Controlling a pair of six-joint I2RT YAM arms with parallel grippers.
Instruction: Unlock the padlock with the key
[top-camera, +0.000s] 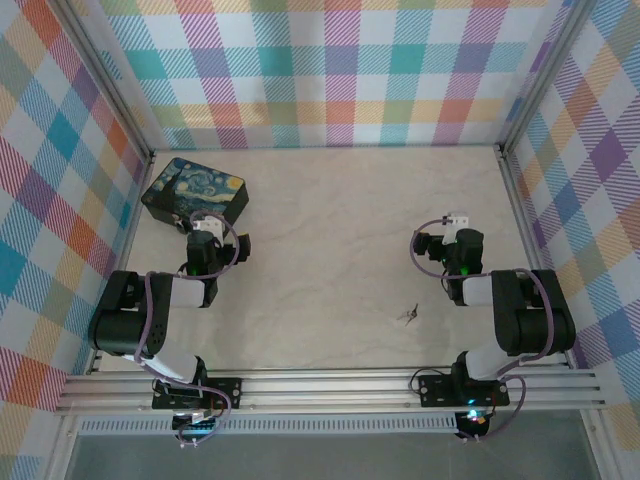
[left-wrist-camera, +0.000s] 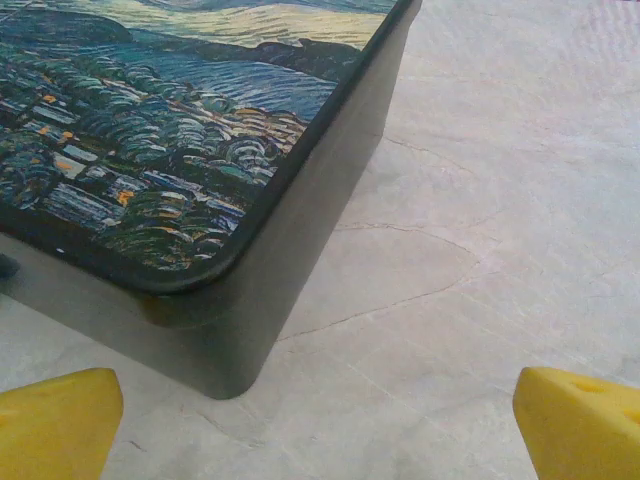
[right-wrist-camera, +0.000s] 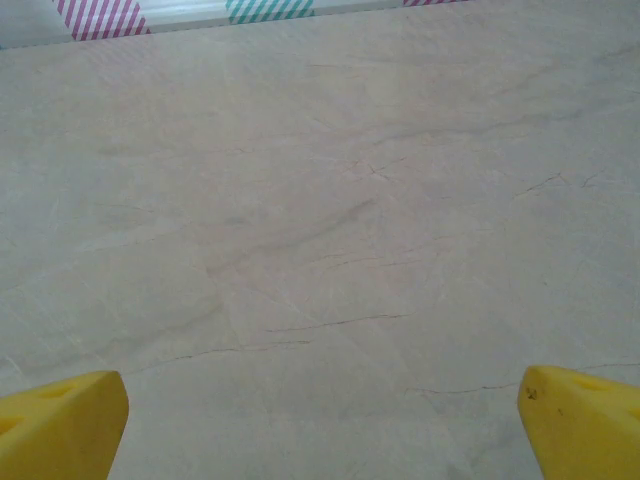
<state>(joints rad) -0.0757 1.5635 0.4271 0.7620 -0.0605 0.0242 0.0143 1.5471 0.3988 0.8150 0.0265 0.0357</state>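
Observation:
The key (top-camera: 408, 314) is a tiny dark metal piece lying flat on the pale table, near the front and right of centre. My right gripper (top-camera: 451, 224) hovers farther back and to the right of it, open, with bare table between its yellow fingertips (right-wrist-camera: 62, 418). Also open, my left gripper (top-camera: 204, 222) faces the front corner of the dark box with the night-sky lid (top-camera: 193, 191); that corner (left-wrist-camera: 215, 340) sits just ahead of the gap, touching neither finger. The padlock is hidden. A small dark speck (left-wrist-camera: 5, 266) shows by the box's side, too little to identify.
Checked walls enclose the table at the back and both sides. A metal rail (top-camera: 330, 388) runs along the front edge by the arm bases. Open marble tabletop (top-camera: 340, 230) lies between the two arms.

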